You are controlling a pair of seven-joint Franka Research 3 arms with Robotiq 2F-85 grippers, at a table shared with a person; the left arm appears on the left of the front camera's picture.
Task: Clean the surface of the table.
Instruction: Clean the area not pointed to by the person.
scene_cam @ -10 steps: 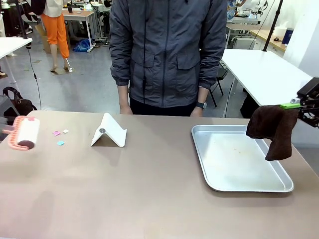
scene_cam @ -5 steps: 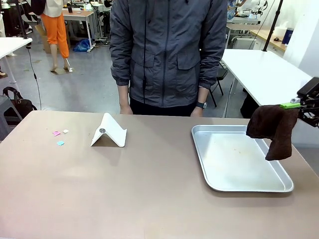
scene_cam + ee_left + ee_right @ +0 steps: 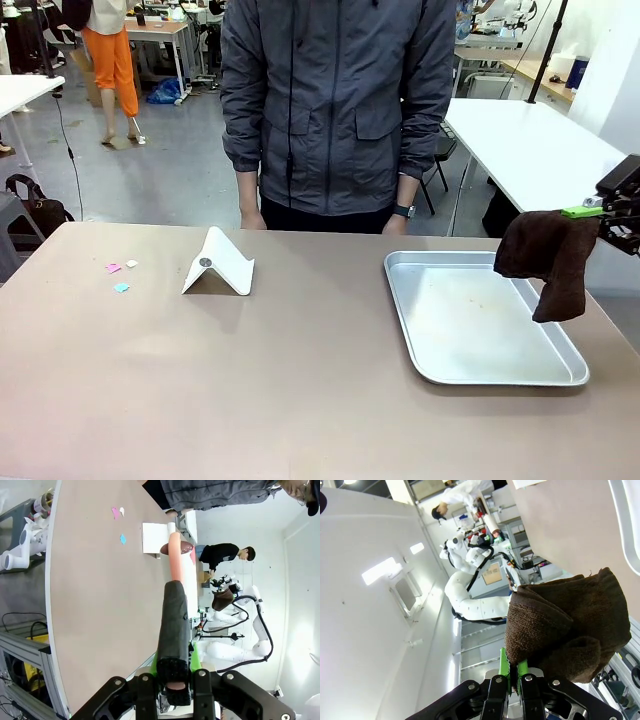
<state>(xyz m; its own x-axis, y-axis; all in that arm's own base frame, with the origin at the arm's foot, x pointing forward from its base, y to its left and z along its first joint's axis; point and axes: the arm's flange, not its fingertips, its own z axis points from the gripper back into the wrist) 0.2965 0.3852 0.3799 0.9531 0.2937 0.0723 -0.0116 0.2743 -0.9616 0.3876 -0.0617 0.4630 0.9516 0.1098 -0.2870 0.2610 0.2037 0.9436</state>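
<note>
left wrist: left gripper (image 3: pixel 173 672) clamps roller handle (image 3: pixel 173 622); front: right gripper (image 3: pixel 584 212) pinches cloth (image 3: pixel 545 258)

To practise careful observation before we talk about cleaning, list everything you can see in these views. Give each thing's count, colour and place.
table: 1, brownish-tan, across the front view
tray: 1, silver, on the table's right part
stand: 1, white, folded, on the table left of the tray
paper scraps: 3, pink, white and blue, on the table's far left part
cloth: 1, dark brown, hanging by the tray's right side
tool: 1, dark grip, pink shaft, off the table
person: 1, grey jacket, at the far side
left gripper: 1, black, green pads, shut on the tool
right gripper: 1, black, green pads, shut on the cloth
</note>
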